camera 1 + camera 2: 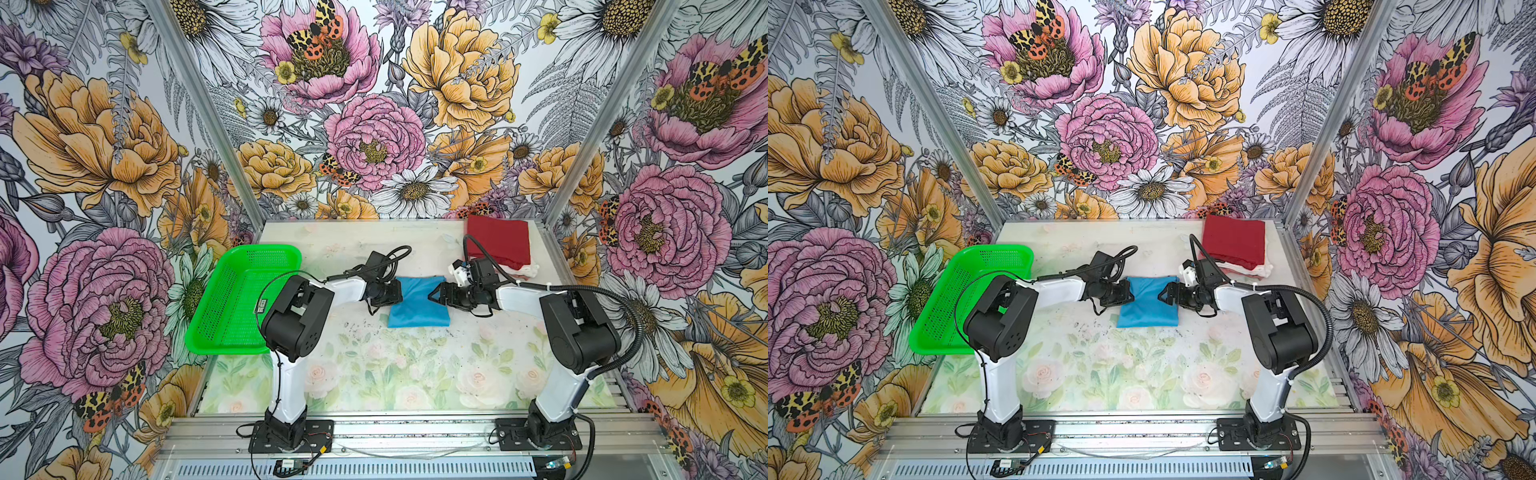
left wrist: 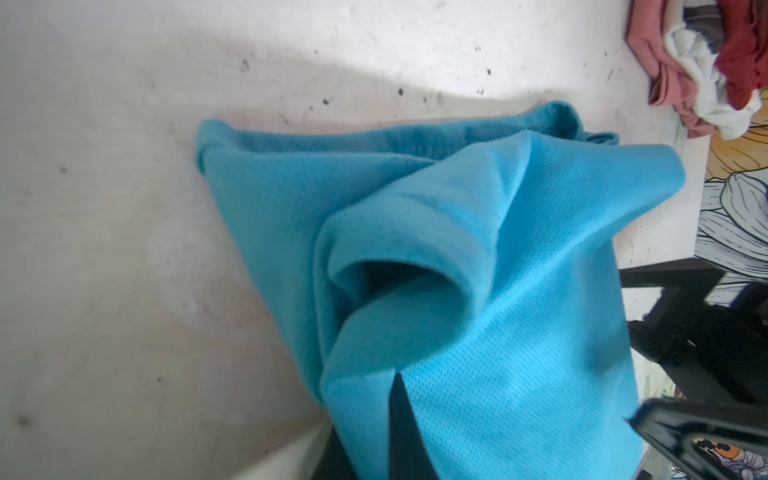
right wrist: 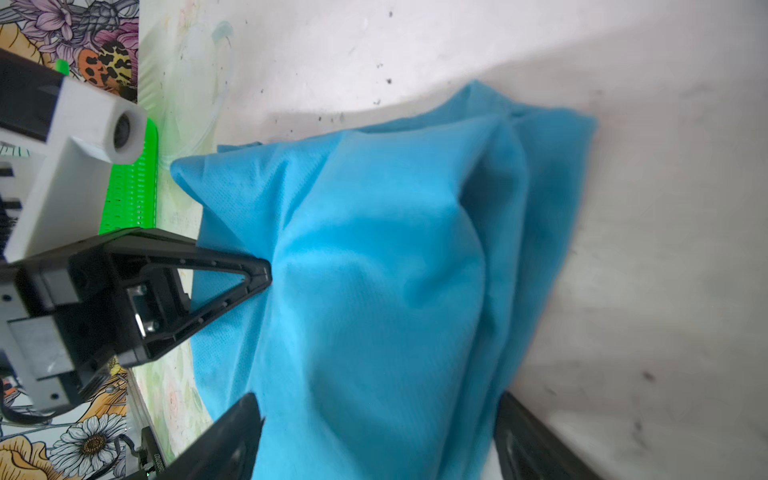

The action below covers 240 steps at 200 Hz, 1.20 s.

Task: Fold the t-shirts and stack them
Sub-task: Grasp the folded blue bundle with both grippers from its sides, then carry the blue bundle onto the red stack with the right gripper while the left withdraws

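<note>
Currently sky-blue folded mesh-cloth t-shirt (image 1: pixel 417 305) lies centre of worktop (image 1: pixel 374 361); left fingers (image 3: pixel 232 266) clamped on its left edge; right fingers (image 3: pixel 232 440) spread open, straddling right edge; one-sided lift could unravel folds before reaching far-right dark red folded t-shirt stack (image 1: pixel 496 241).

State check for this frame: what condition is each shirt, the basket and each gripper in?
Blue t-shirt: folded, lying mid-table, one edge pinched.
Dark red t-shirt: folded flat, on top of the others, far right.
White t-shirt: under the red one, edge rumpled.
Pinkish t-shirt: also under the red one, edge showing.
Green basket: upright, nothing visible inside.
Left gripper: shut on the blue t-shirt's edge.
Right gripper: open, jaws straddling its opposite edge.
</note>
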Each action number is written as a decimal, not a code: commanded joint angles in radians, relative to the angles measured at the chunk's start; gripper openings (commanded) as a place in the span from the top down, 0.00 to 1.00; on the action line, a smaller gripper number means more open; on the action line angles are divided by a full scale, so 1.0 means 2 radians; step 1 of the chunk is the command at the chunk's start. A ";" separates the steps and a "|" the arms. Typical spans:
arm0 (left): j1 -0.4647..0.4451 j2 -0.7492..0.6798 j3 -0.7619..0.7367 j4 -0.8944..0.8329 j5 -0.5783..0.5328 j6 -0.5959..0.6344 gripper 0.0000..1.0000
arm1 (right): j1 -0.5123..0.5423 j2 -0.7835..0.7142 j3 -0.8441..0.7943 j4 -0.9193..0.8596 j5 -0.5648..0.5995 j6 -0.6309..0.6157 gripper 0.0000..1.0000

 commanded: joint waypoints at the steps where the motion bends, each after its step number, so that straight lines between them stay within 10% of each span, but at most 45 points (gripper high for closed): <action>1: 0.003 0.008 -0.025 -0.024 -0.005 -0.004 0.98 | 0.026 0.054 0.007 -0.025 0.008 0.017 0.11; 58: 0.005 0.009 -0.050 -0.005 0.003 -0.010 0.98 | 0.066 0.078 0.018 0.007 0.018 0.053 0.19; 142: 0.007 -0.011 -0.061 0.013 0.020 -0.018 0.97 | 0.089 0.097 0.034 0.008 0.059 0.075 0.90; 185: 0.058 -0.111 -0.087 0.003 0.043 -0.019 0.03 | 0.050 0.066 0.053 -0.006 0.043 0.054 0.96; 240: 0.120 -0.221 -0.110 -0.059 0.045 0.012 0.01 | -0.008 0.053 0.126 -0.030 -0.010 0.008 0.97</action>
